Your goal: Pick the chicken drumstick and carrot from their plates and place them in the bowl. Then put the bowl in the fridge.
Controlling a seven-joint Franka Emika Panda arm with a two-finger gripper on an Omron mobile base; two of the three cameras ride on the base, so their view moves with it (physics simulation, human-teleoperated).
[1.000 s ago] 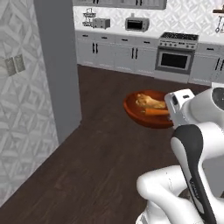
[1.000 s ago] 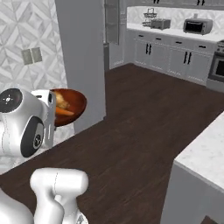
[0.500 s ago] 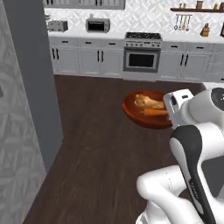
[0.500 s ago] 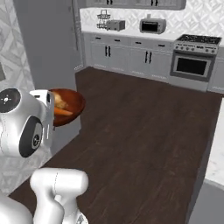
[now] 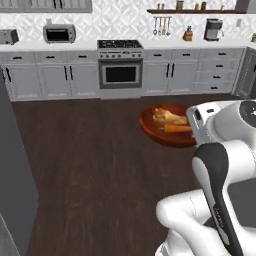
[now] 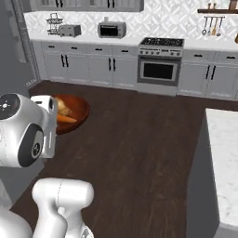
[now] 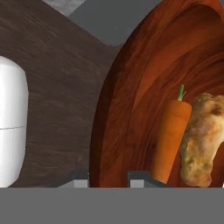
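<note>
From the left base camera you've got the round, glossy terracotta bowl (image 5: 167, 131) up off the floor, carried out ahead of the arm's white wrist, with the lumpy golden-tan chicken drumstick (image 5: 169, 117) and the slim orange carrot (image 5: 177, 128) lying side by side inside it, the carrot on the side nearer the wrist. Behind it there's the steel oven (image 5: 119, 71) and a run of pale grey cabinets (image 5: 45, 80); a dark grey slab at the left edge may be the fridge, though you can't be sure from here. Over to the right base camera: same bowl (image 6: 76, 111) peeking out past the wrist housing, food aboard, and a pale speckled counter (image 6: 225, 162) off to the right. Now the hand camera, and here's the grip: the pincer (image 7: 108, 179) is closed nearly all the way with the bowl's near rim pinched between its tips, one tip outside the wall, one inside. The carrot (image 7: 169, 140) and drumstick (image 7: 202, 140) both run lengthwise away from the tips, just inboard of the rim. So both items are loaded, and what's left, by my read, is getting this bowl onto a fridge shelf, keeping it level as you go.
</note>
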